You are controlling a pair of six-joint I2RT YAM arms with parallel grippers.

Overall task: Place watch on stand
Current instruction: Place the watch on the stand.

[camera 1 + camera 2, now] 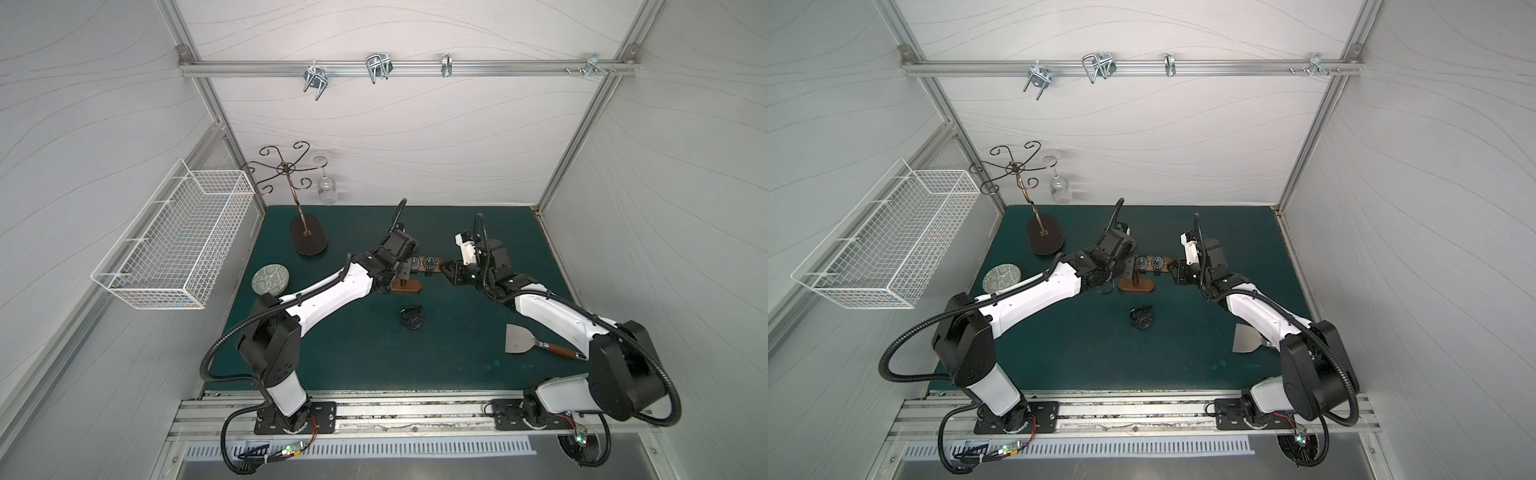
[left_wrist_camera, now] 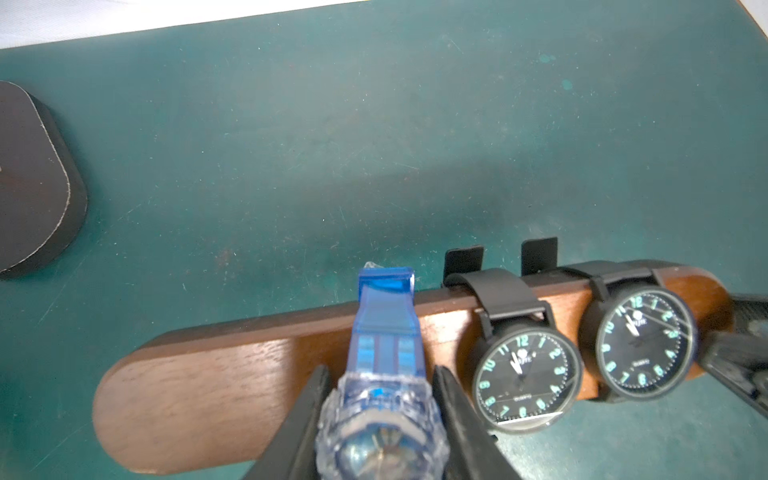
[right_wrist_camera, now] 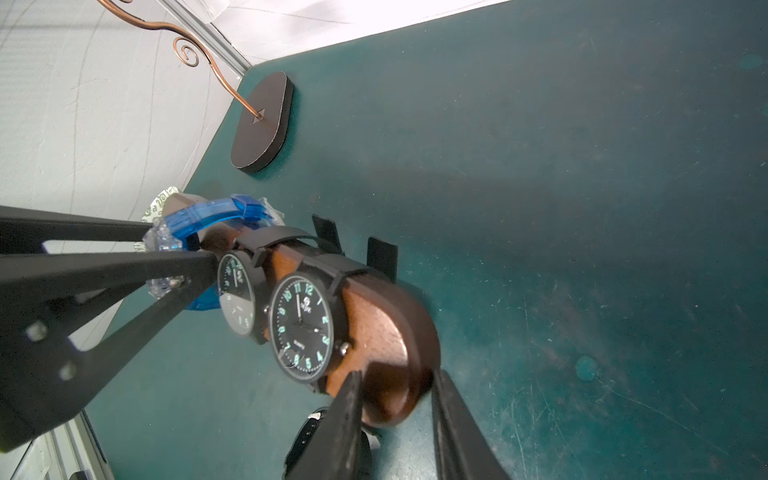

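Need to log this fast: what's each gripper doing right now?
The left gripper is closed on the blue watch, whose strap lies over the stand.
The right gripper is closed on the end of the stand's bar.

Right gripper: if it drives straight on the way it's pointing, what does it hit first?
The brown wooden T-shaped stand: the right gripper has its fingers gripping the crossbar's rounded end. Further along that line, probably the nearer black round-faced watch strapped on the crossbar, though depth is hard to judge.

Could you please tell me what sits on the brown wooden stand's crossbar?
Two black round-faced watches and a translucent blue plastic watch, held by the left gripper; the straps' undersides are hidden.
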